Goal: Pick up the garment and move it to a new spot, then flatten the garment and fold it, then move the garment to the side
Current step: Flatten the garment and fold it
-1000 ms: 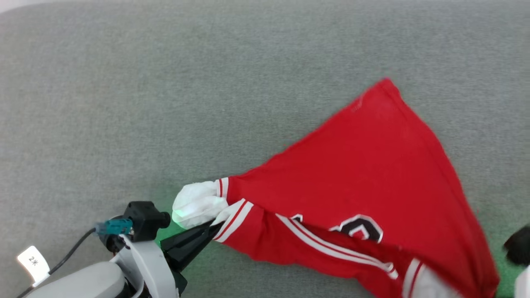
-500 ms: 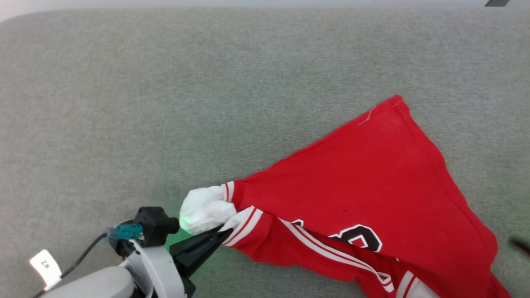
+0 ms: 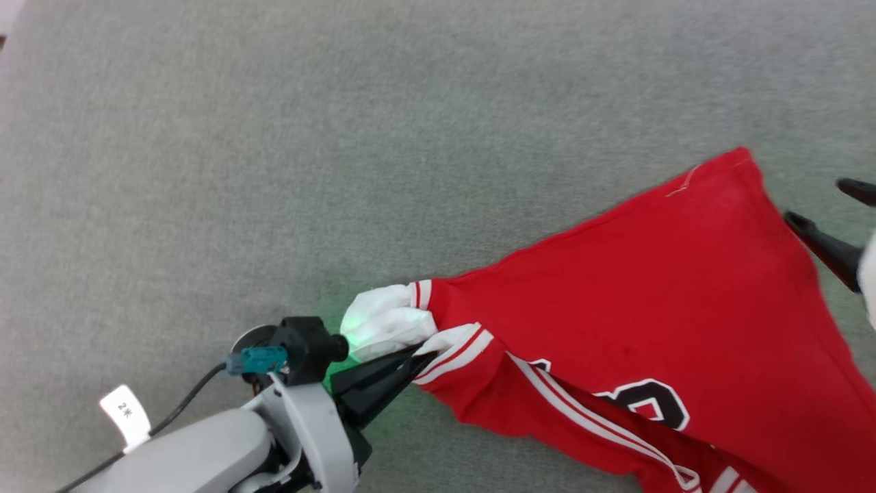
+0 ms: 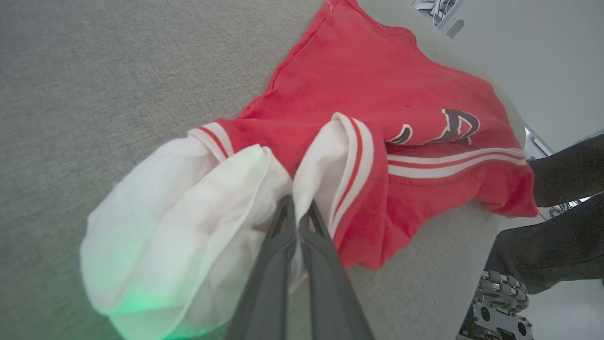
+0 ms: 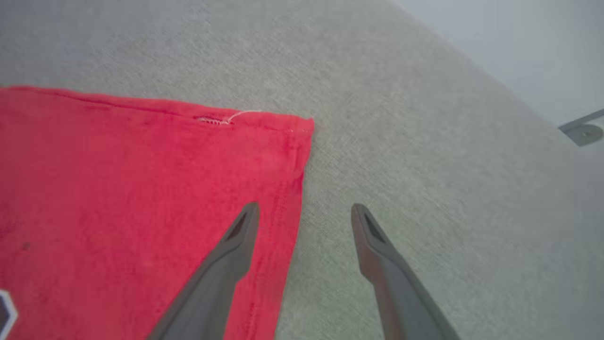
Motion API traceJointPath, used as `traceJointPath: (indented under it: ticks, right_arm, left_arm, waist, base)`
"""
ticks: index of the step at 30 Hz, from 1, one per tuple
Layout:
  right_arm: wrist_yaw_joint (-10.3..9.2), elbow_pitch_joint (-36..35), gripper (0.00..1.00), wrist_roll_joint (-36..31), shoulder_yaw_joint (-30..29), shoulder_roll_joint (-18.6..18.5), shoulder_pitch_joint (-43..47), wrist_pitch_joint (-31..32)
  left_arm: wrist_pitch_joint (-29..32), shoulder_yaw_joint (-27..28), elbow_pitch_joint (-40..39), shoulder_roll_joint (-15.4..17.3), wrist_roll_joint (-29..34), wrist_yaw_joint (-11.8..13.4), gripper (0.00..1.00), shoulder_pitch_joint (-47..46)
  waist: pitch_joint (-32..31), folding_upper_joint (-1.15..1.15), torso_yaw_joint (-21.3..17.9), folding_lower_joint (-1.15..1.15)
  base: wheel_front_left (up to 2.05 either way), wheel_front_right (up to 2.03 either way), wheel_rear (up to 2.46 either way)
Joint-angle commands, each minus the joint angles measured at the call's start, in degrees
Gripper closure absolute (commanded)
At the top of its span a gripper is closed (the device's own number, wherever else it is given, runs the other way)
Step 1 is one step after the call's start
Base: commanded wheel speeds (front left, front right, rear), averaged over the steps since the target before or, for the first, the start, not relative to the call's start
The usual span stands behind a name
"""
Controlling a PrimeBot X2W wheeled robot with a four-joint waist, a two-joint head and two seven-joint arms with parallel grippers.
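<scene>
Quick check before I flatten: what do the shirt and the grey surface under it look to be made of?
The garment: soft matte knit jersey, likely cotton blend; it drapes and bunches, with a stitched hem. Its white sleeve: thinner-looking fabric, puffed and tinted by green light. The surface: grey, matte, felt-like or low-pile textile with flecked texture; fibre unclear.

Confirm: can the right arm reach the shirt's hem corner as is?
Probably yes. The right end effector is open, straddling the side edge of the garment just short of the hem corner, with nothing between.
</scene>
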Motion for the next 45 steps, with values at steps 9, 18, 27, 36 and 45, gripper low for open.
traceJointPath:
  ticks: [9,18,27,36,45]
  right_arm:
    - [-0.09,14.8,0.00,0.5,16.0,2.9,-15.2,1.8]
    - [-0.10,21.7,1.00,6.3,19.9,1.7,-21.1,-4.7]
    - [-0.11,33.1,1.00,5.5,9.9,5.3,-30.0,-15.1]
    - [-0.11,44.7,1.00,-3.1,-1.9,11.8,-48.6,-25.7]
    - [-0.16,53.0,1.00,-12.3,-8.9,17.4,-64.7,-39.6]
  left_arm:
    - [-0.3,0.0,1.1,-2.9,0.9,0.1,1.00,-1.8]
    - [-0.2,2.0,0.0,-1.2,-1.6,0.1,1.00,-1.2]
    - [0.7,1.9,-3.5,2.3,-9.4,0.1,1.00,-13.1]
    - [5.7,8.0,3.6,1.0,-22.2,0.1,1.00,-37.6]
    - [3.5,13.7,23.4,-3.9,-19.7,0.1,1.00,-60.7]
  waist:
    - [4.0,0.00,4.4,0.00]
    - [1.4,0.00,3.8,0.00]
    - [0.3,0.00,0.9,0.00]
    - [4.8,0.00,-3.9,0.00]
    - [8.2,0.00,-8.4,0.00]
  base:
    - [0.00,0.00,0.00]
    - [0.00,0.00,0.00]
    - [0.00,0.00,0.00]
    - [0.00,0.00,0.00]
    - [0.00,0.00,0.00]
